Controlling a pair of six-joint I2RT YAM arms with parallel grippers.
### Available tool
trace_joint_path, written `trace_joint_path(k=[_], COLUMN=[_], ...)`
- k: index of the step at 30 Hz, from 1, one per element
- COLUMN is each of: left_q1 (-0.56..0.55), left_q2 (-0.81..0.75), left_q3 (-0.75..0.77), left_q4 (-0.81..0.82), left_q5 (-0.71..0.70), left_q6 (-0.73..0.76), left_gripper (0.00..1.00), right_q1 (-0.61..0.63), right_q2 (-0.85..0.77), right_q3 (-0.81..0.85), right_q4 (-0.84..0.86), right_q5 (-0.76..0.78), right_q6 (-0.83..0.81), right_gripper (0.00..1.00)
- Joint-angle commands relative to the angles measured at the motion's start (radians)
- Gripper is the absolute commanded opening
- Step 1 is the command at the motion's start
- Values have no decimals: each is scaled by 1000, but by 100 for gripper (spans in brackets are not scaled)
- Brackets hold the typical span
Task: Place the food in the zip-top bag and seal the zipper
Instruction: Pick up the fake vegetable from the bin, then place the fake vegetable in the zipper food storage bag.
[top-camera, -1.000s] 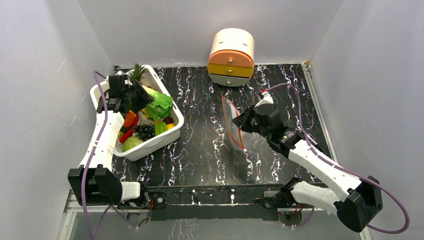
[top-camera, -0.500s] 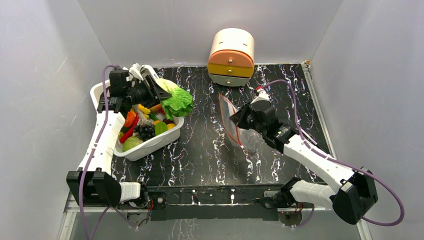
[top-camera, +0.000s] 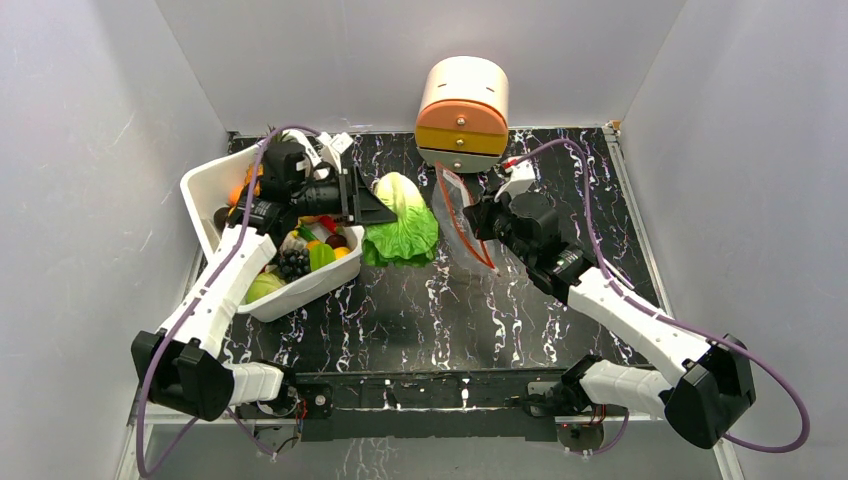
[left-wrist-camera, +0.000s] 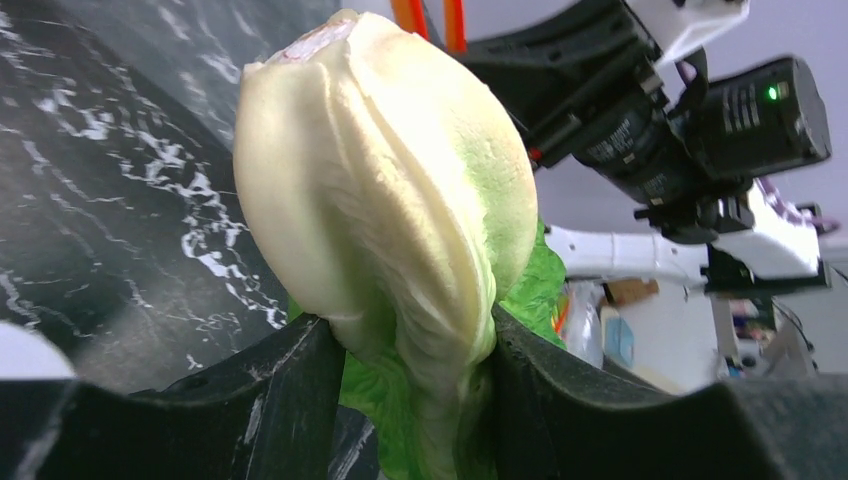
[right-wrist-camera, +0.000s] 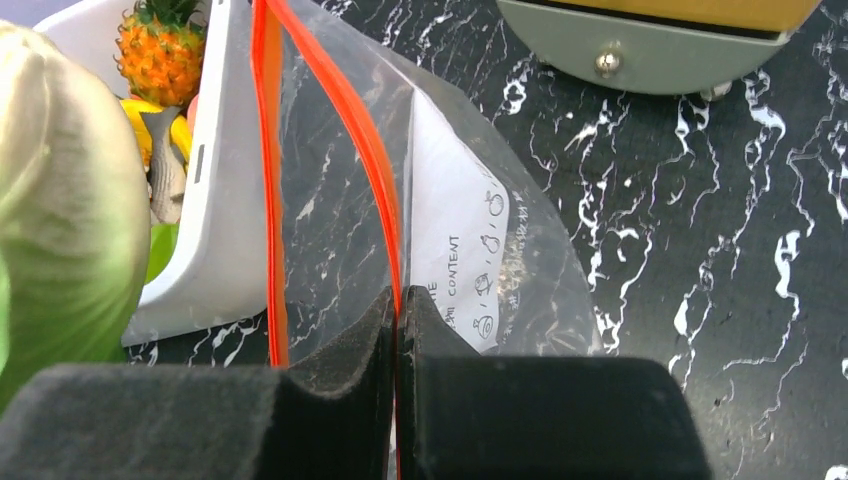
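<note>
The left gripper (top-camera: 378, 204) is clamped around the cabbage (top-camera: 402, 222), its two black fingers (left-wrist-camera: 270, 400) pressing the pale lower body from either side. The left wrist view shows the cream tip pointing toward the camera and the green leaves spreading behind the fingers. From above, the cabbage sits just right of the white tub (top-camera: 205, 185) and just left of the bag (top-camera: 462, 228), between the two arms over the black marbled table (top-camera: 560, 180). The right gripper (right-wrist-camera: 397, 320) is pinched tight on one lip of the bag, right at the red-orange zipper strip (right-wrist-camera: 345, 110). The other lip stands apart from it, so the mouth gapes open toward the cabbage. The bag is clear and crinkly, with a white label of handwriting on its side, and nothing can be made out inside it. More toy food lies in the tub, among it a pineapple (right-wrist-camera: 160, 55) and dark grapes (top-camera: 293, 262). A round orange and cream drawer box (top-camera: 463, 100) stands at the back wall behind the bag.
</note>
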Motion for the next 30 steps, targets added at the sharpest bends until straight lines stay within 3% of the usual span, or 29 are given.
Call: trace_joint_path(k=[1,11,18,24,30], left_q1=[-48,-207,-225,-225,-226], left_q2=[-24,32,83,185,248], left_q3=[-44,-75,-100,-30,3], left_q4=[113,259,276,13,-114], left_q5=[192,295,297,195,109], left_q6=[-36,-89,-61,109,168], left_gripper=[46,46,46,43,42], right_q1=[0,0,2,2,3], right_q2=[-20,5,-36,-111,-145], right_q3=[-17,-61,-85,-110,-123], right_q4=[137,186,223,250,259], right_q5=[-26,-98,-174,-183,-241], right_q6=[-130,-171,-185,-199,-217], right_gripper=[0,0,0,0,0])
